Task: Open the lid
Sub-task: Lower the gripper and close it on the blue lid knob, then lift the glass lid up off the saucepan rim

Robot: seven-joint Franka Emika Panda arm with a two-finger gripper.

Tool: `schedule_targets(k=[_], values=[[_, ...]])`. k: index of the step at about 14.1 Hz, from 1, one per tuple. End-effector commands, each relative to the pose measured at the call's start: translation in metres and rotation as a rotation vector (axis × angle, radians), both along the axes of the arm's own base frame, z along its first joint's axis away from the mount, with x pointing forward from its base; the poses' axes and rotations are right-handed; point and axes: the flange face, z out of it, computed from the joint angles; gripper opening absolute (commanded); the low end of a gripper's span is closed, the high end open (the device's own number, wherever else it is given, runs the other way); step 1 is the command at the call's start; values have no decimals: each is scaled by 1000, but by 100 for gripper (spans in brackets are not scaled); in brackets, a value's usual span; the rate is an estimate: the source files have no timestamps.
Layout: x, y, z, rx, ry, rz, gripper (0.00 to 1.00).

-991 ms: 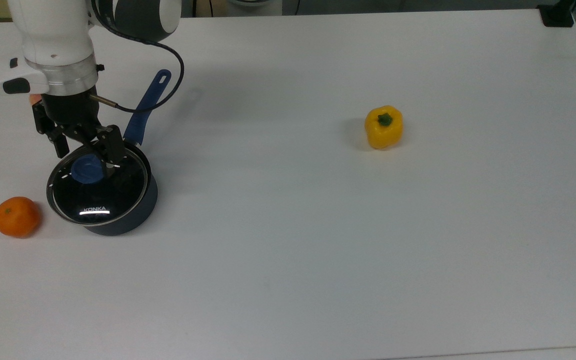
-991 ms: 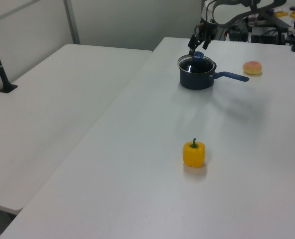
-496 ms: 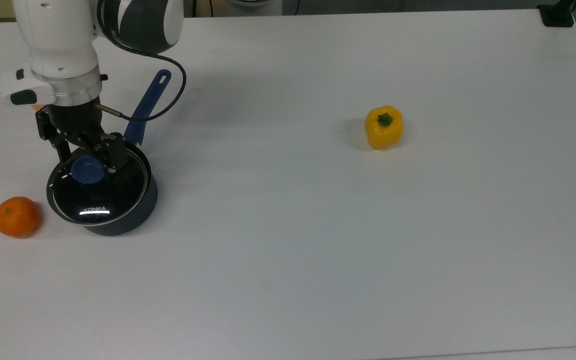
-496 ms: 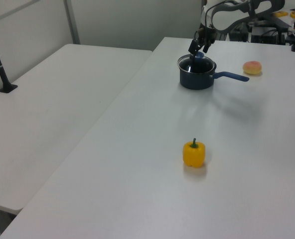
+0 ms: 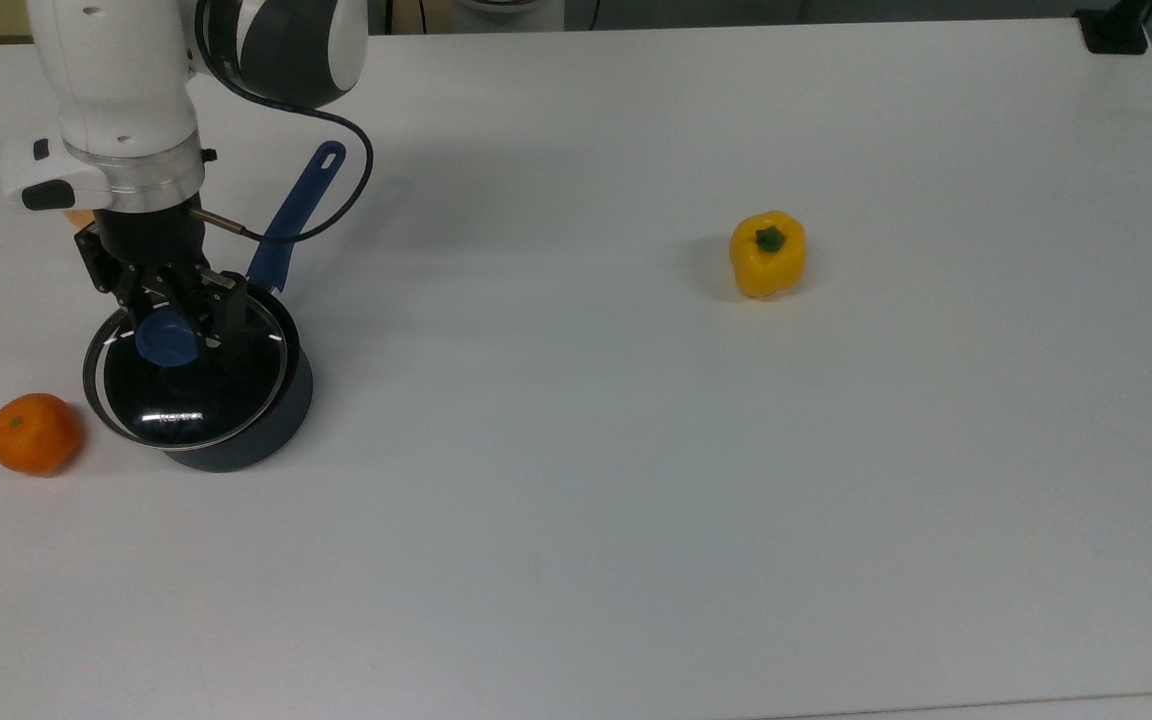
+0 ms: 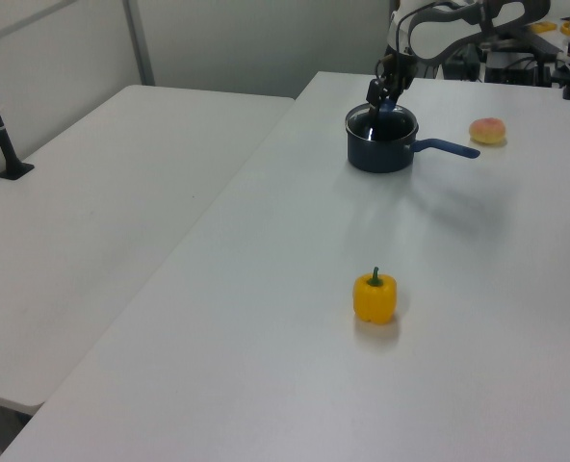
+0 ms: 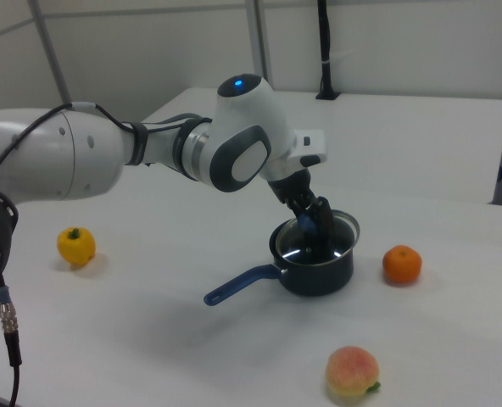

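One gripper [image 5: 172, 312] is at work here, and in the top view you see it come down at a slant on the blue knob [image 5: 166, 337] of the lid [image 5: 186, 372], with one finger on each side of the knob, so it is clenched on the knob. The knob is the only part of the glass lid that gives a good hold, which is why the grasp is there. The lid sits shifted a little to the top view's left over the saucepan [image 5: 246, 440], but I judge the lifting has not begun yet. The pan's blue handle [image 5: 294, 214] points to the far side, away from the fingers, and the orange [image 5: 33, 433] lies just beside the pan on the top view's left. The yellow pepper [image 5: 767, 254] is well apart on the table [image 5: 636, 480].

In the left view you find the gripper [image 6: 385, 94] above the saucepan [image 6: 381, 146] at the far end, with the peach [image 6: 487, 130] near the handle tip.

In the right view the lid [image 7: 344, 229] looks tilted, its right edge higher than the pan rim. Keep the lift vertical, because a glass lid held only at the knob can swing.
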Motion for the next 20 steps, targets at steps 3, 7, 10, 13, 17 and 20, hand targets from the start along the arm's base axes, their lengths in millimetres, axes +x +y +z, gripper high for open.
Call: schedule_targets(k=[3, 7, 10, 13, 17, 20], values=[[-6, 3, 16, 6, -27, -8, 19], [-19, 6, 51, 25, -7, -11, 18], [-42, 19, 92, 62, 67, 3, 17], [-70, 39, 126, 108, 168, 57, 17], [-116, 83, 154, 202, 356, 263, 17], [-142, 122, 144, 225, 457, 362, 17]])
